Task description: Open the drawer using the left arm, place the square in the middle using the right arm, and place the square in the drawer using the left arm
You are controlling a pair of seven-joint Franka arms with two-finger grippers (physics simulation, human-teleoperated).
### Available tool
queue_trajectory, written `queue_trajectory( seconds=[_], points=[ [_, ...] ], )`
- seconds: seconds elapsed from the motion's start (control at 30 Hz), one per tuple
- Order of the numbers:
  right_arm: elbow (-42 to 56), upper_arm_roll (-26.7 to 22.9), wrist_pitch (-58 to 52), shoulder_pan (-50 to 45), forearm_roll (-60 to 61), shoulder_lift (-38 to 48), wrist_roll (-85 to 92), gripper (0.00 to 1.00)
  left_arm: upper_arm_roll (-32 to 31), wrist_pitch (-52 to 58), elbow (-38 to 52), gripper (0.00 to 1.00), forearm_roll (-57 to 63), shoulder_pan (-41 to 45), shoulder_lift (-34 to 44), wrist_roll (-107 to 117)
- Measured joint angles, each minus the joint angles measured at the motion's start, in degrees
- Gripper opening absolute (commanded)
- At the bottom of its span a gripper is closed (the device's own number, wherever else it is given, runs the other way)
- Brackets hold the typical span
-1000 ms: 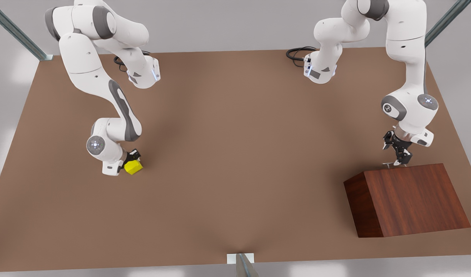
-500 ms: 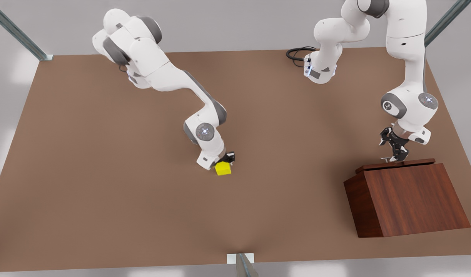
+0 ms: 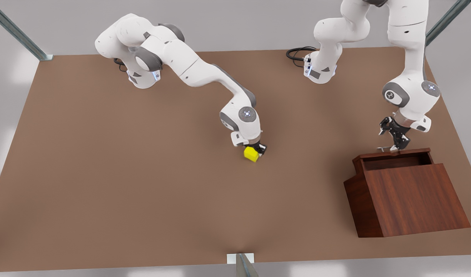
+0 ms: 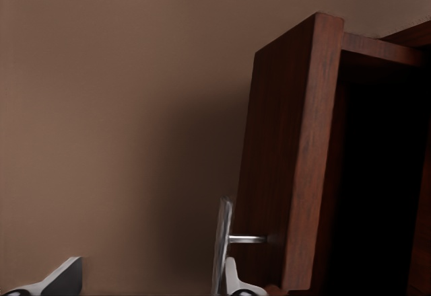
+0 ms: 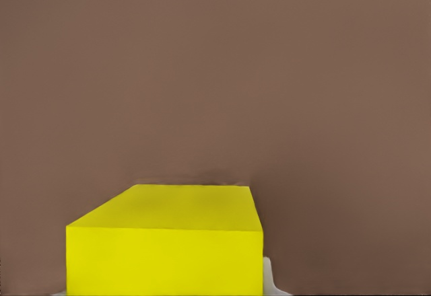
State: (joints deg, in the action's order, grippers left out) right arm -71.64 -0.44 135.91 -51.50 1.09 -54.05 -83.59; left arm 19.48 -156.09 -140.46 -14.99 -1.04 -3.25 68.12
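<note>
The yellow square (image 3: 251, 154) (image 5: 168, 242) is near the table's middle (image 3: 220, 181), with my right gripper (image 3: 257, 150) shut on it. I cannot tell whether it touches the tabletop. At the front view's right, the drawer (image 3: 391, 155) stands partly pulled out of the wooden cabinet (image 3: 412, 200), its dark inside showing. My left gripper (image 3: 395, 147) is at the silver handle (image 3: 382, 148). In the left wrist view the handle (image 4: 222, 242) lies against one of my fingertips (image 4: 232, 279), and the other fingertip (image 4: 57, 281) stands well apart, so the gripper is open.
Both arm bases (image 3: 320, 69) stand along the table's far edge, with black cables (image 3: 297, 52) beside them. A metal post (image 3: 243, 265) rises at the middle of the near edge. Bare brown tabletop (image 3: 104, 184) stretches across the front view's left half.
My right arm has carried the square from the front view's left toward the table's middle. My left gripper has drawn back with the handle, and the drawer went from closed to partly open.
</note>
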Motion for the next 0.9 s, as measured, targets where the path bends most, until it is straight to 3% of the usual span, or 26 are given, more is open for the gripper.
queue_trajectory(
  seconds=[0.27,0.37,0.43,0.5,0.57,0.67,0.7,0.77,0.83,0.9],
  points=[
    [-0.39,-0.07,-0.12,0.16,-0.03,0.51,0.47,1.00,1.12,0.70,-4.47,1.00,-0.11,-0.87,4.12,1.23],
    [-8.61,-0.88,-1.09,3.34,-0.47,14.63,5.08,1.00,1.18,1.14,-6.45,1.00,-0.12,-0.61,6.00,1.32],
    [-12.14,-0.82,-14.59,11.36,-0.56,26.39,12.56,1.00,1.19,1.52,-7.86,1.00,-0.15,0.69,7.54,1.39],
    [-20.04,-0.71,-21.98,23.90,0.12,38.19,34.39,1.00,2.03,6.77,-8.06,1.00,-0.10,0.61,11.33,1.67],
    [-21.61,-0.79,-32.03,37.03,0.22,44.18,61.34,1.00,2.57,13.40,-6.38,1.00,-0.02,1.43,16.17,1.42],
    [-16.16,-0.87,-41.51,46.13,-0.44,45.18,84.40,1.00,2.50,21.98,0.43,1.00,2.65,4.27,19.41,-2.87],
    [-15.40,-1.07,-43.13,48.27,-0.75,45.29,88.03,1.00,2.49,24.46,4.01,1.00,3.73,6.48,18.72,-13.65],
    [-14.15,-2.54,-43.87,48.15,-2.06,44.90,89.47,1.00,2.10,28.42,13.74,1.00,5.12,12.09,11.70,-30.35],
    [-14.09,-3.38,-41.94,48.69,-3.14,44.58,91.32,1.00,1.25,37.15,29.67,1.00,5.71,16.33,1.44,-34.94],
    [-12.24,-4.26,-41.43,52.29,-2.13,44.55,92.21,1.00,-2.50,38.71,40.02,1.00,5.99,20.85,-6.02,-35.15]
  ],
)
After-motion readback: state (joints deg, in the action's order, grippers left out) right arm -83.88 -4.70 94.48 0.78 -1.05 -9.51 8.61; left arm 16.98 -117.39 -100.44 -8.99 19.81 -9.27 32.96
